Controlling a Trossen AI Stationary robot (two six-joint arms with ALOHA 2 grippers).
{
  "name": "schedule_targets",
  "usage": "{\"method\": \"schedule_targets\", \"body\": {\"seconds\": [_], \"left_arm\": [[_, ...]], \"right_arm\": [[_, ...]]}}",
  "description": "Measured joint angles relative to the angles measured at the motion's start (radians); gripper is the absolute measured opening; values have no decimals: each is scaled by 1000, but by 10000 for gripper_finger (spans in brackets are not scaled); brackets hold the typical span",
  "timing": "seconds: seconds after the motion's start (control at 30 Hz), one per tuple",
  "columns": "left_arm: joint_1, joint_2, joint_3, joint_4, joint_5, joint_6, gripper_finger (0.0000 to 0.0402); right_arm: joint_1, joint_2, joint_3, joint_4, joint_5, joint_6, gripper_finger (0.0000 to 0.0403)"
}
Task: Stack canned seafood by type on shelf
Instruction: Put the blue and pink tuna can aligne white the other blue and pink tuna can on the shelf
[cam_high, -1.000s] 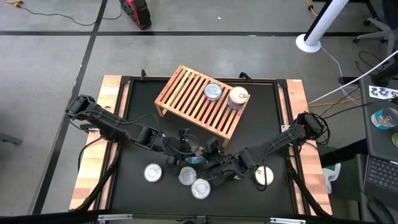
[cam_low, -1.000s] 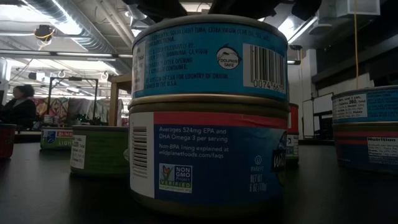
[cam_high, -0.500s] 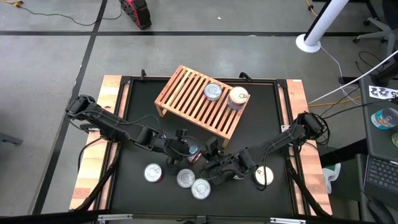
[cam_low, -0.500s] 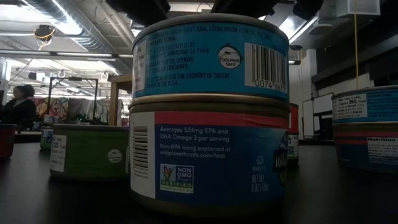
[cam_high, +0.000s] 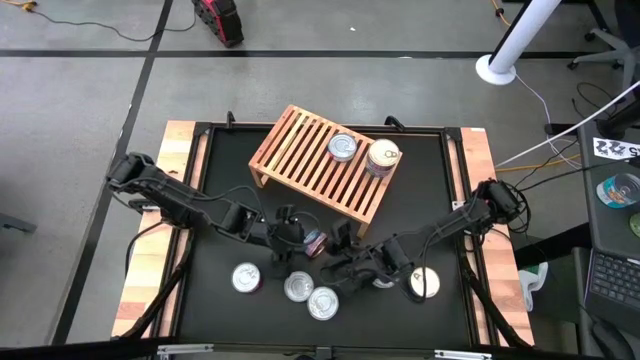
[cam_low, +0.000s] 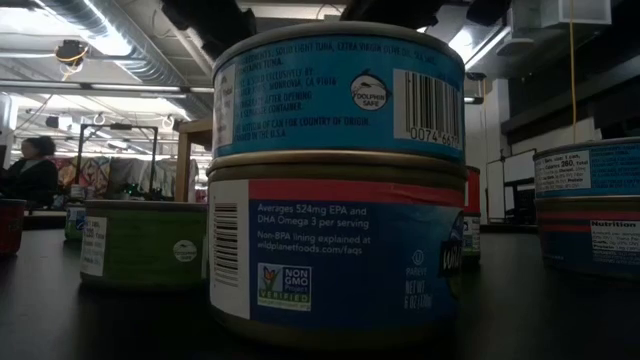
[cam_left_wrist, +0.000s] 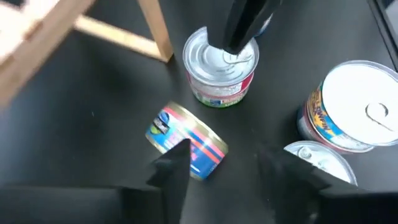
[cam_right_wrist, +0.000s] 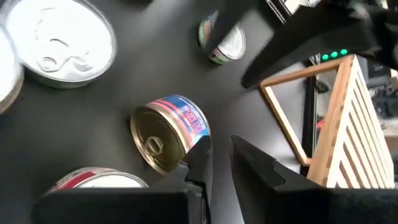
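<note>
tipped tin (cam_left_wrist: 186, 142) — on its side, between both claws | left gripper (cam_left_wrist: 221, 163) apart, nearer | right gripper (cam_right_wrist: 221, 155) nearly together, empty

My overhead view was evenly lit; my low view was dim, backlit by ceiling lights (cam_low: 470, 40); wrist views blurred.

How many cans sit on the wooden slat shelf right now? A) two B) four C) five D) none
A: the high view shows just two round tins on the light wooden slat shelf, a silver-lidded tin and a cream-topped tin side by side near its right end; the other cans are down on the black table.
</note>
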Motion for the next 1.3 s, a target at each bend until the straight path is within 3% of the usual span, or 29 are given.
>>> {"method": "schedule_targets", "body": {"seconds": [0.17,0.3,0.53,0.7,1.3], "left_arm": [[0,30,-3,-17,-10,-100,236],[6,65,-3,-33,-20,-178,261],[29,141,-4,-28,-24,-290,273],[51,177,-4,-25,-25,-389,273],[60,194,-4,68,2,-495,273]], "right_arm": [[-15,0,0,-11,-25,20,65],[-19,0,0,-15,-20,20,105],[-19,0,0,-15,31,20,200],[-19,0,0,-30,31,20,237],[-19,0,0,-88,31,20,246]]}}
